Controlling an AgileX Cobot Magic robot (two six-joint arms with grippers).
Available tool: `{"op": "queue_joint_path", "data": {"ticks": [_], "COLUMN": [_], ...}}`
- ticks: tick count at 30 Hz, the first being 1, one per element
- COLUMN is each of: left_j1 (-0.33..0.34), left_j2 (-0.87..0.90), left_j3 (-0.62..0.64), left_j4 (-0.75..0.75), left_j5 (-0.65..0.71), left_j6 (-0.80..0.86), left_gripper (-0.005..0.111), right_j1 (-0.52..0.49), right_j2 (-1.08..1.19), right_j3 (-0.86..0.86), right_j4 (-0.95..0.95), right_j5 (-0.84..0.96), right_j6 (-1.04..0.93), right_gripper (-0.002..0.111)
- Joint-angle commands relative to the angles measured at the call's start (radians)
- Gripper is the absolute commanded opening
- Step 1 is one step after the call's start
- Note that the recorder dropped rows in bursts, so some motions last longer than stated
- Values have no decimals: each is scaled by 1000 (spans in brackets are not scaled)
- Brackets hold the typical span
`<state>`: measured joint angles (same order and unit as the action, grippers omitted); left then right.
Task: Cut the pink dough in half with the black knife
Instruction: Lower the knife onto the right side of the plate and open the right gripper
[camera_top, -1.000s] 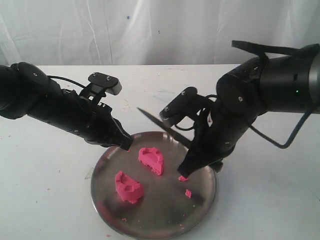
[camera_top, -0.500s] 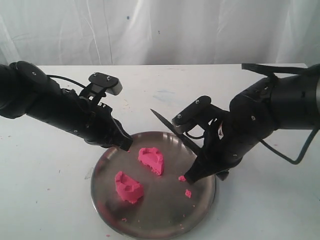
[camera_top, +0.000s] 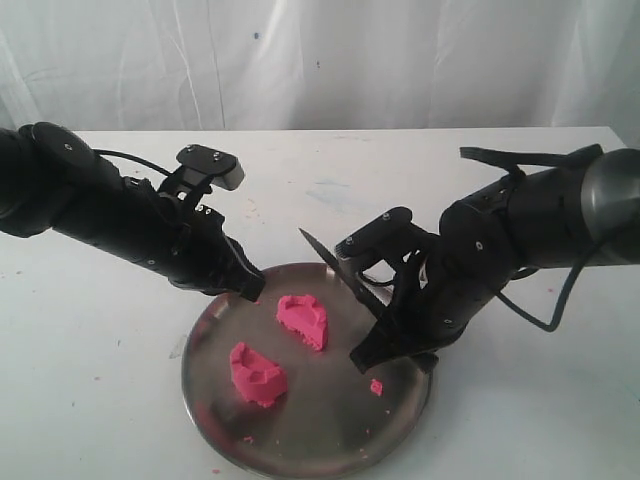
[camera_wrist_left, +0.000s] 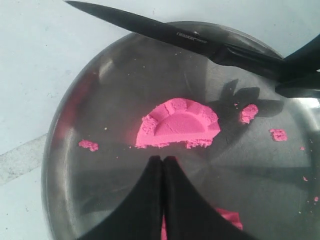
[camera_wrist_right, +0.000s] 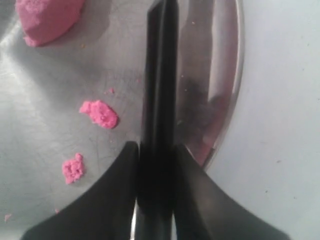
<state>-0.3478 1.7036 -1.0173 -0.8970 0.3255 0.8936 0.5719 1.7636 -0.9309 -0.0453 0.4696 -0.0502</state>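
The pink dough lies as two chunks on a round metal plate (camera_top: 310, 440): one (camera_top: 303, 320) near the middle, one (camera_top: 258, 373) toward the front left. The left wrist view shows a half-round chunk (camera_wrist_left: 179, 124); the other (camera_wrist_left: 227, 217) is partly hidden by the fingers. My right gripper (camera_top: 372, 350) (camera_wrist_right: 156, 150) is shut on the handle of the black knife (camera_top: 335, 265) (camera_wrist_left: 165, 31) (camera_wrist_right: 160, 75). Its blade slants up over the plate's back right rim, clear of the dough. My left gripper (camera_top: 252, 290) (camera_wrist_left: 163, 160) is shut and empty at the plate's back left rim.
Small pink crumbs lie on the plate: one (camera_top: 377, 386) near the right gripper, others (camera_wrist_right: 100, 114) (camera_wrist_right: 73, 169) beside the blade. The plate rests on a white table (camera_top: 90, 380), and a white curtain hangs behind it.
The right arm has shifted, carrying the knife tip a little right and lower, and its gripper now covers a crumb on the plate. The left arm and both dough chunks have not moved.
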Motion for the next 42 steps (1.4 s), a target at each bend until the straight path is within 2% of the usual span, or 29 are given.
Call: {"op": "queue_joint_path", "data": {"ticks": [1, 11, 16, 21, 25, 27, 33, 38, 42], "left_j1": [-2, -2, -2, -2, -2, -2, -2, -2, -2], "left_j2": [-11, -11, -11, -11, -11, -11, -11, -15, -40], "left_j3": [-3, -3, -3, -3, -3, -3, -3, -3, -3], "left_j4": [-14, -14, -14, -14, -14, -14, -14, -14, -7], "left_j5": [20, 37, 37, 37, 37, 37, 37, 37, 31], "left_j6": [-2, -2, -2, -2, -2, -2, -2, -2, 0], "left_gripper": [0, 0, 0, 0, 0, 0, 0, 0, 0], "right_j1": [-5, -5, -5, -5, -5, -5, -5, -5, -13], "right_j2": [18, 49, 64, 64, 64, 64, 64, 32, -31], "right_j3": [-4, -36, -36, -36, -36, -36, -48, -108, -126], "right_j4": [14, 124, 124, 124, 124, 124, 124, 120, 54], "right_j5": [6, 63, 59, 56, 50, 48, 47, 129, 132], "right_j6": [3, -88, -88, -110, -110, -108, -108, -108, -90], "right_gripper": [0, 1, 16, 17, 36, 40, 41, 41, 41]}}
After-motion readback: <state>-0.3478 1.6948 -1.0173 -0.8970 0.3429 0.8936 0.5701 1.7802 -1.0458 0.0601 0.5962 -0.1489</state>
